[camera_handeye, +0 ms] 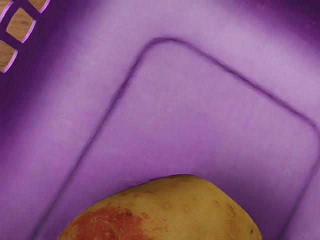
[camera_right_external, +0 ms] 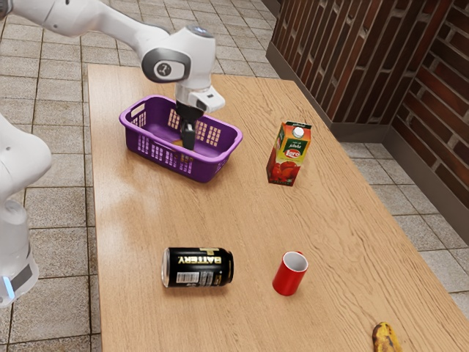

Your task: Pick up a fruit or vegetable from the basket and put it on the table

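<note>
My gripper reaches down into the purple basket, low over its floor; whether it is open or shut cannot be made out. Beside it, a small brownish-orange bit of the potato shows, partly hidden by the gripper and the basket's side. In the wrist view the yellow potato with a red patch lies at the lower edge, just under my hand, its lower part cut off. Around it spreads the basket's purple floor.
A juice carton stands on the wooden table to the exterior view's right of the basket. Nearer the camera are a black battery-labelled can on its side, a red mug and a banana. Basket walls surround my gripper.
</note>
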